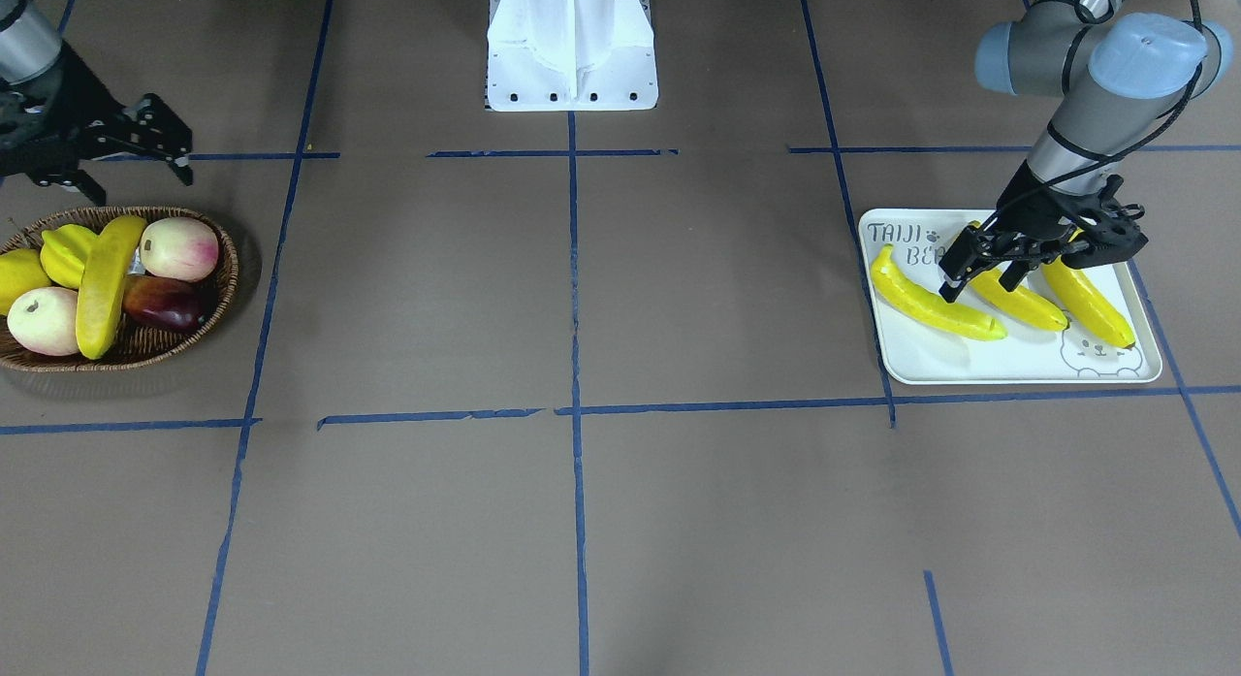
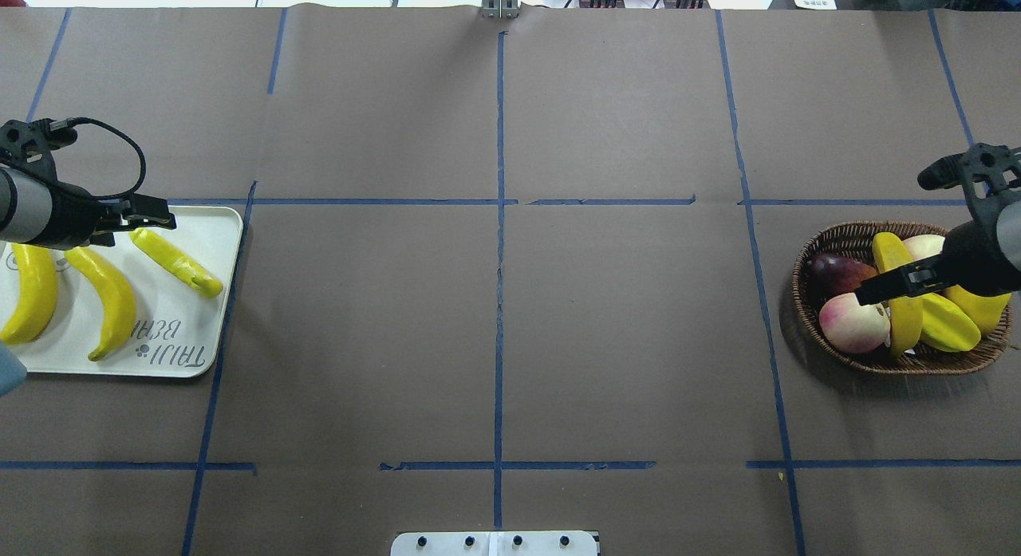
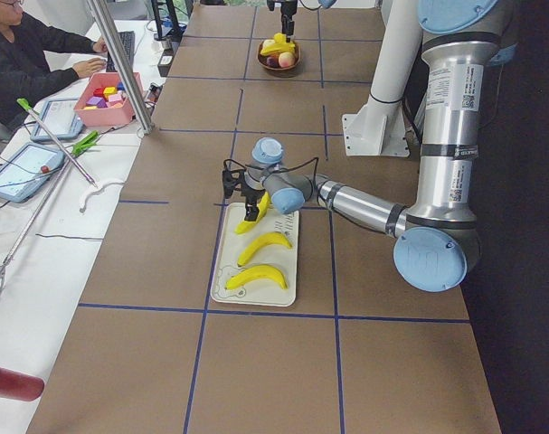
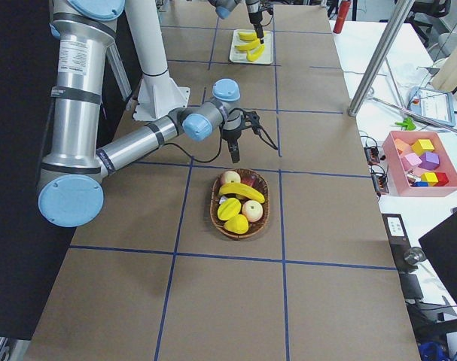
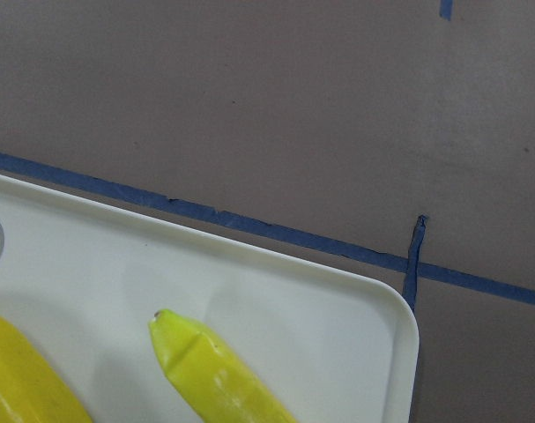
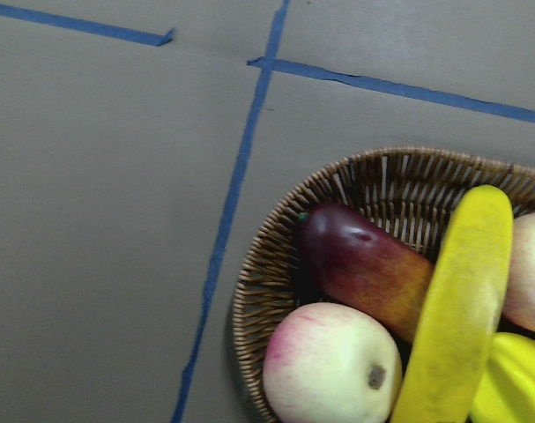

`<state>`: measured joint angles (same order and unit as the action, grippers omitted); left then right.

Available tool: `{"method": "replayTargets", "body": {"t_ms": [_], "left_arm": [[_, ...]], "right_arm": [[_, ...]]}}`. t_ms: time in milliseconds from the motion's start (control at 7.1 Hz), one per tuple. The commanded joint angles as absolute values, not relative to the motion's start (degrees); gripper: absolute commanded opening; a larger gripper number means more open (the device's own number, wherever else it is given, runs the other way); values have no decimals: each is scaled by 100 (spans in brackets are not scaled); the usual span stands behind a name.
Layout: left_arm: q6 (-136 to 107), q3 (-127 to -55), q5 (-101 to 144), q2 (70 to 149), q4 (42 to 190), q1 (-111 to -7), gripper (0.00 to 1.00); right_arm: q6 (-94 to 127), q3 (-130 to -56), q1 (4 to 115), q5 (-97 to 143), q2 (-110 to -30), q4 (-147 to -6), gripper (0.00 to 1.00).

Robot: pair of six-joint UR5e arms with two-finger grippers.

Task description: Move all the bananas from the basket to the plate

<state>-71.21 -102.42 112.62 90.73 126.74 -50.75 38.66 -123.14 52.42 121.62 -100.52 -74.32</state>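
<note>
Three bananas (image 1: 936, 307) are lying on the plate (image 1: 970, 361) beneath the left fingers (image 1: 958, 273), which are spreading wide and empty. A fourth banana (image 1: 102, 288) is lying across peaches (image 1: 179, 247), a starfruit (image 1: 66, 254) and a mango (image 1: 160, 303) crowding the basket (image 1: 231, 269), with the right fingers (image 1: 182, 164) gaping nearby.

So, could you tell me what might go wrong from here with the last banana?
1. The last banana lies on top of the other fruit in the basket, beside a peach and a starfruit; the open right tool might nudge those or let the glossy banana slip.
2. The tray already holds three bananas, so a fourth may land on one.
3. The open left tool hangs low over them and could knock one when it moves.
</note>
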Motion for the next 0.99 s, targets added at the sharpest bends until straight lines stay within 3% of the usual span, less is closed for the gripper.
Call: {"method": "replayTargets", "body": {"t_ms": [0, 563, 845], "left_arm": [[-7128, -10257, 11268, 9088, 12674, -5071, 100], [-7163, -10266, 11268, 9132, 12674, -5054, 100], [-7172, -10257, 11268, 9202, 12674, -5054, 100]], "right_arm": [[4825, -11545, 5414, 12164, -10013, -7023, 100], [5027, -10934, 5405, 11989, -9861, -7014, 99], [5036, -10855, 5327, 11901, -9861, -7014, 73]]}}
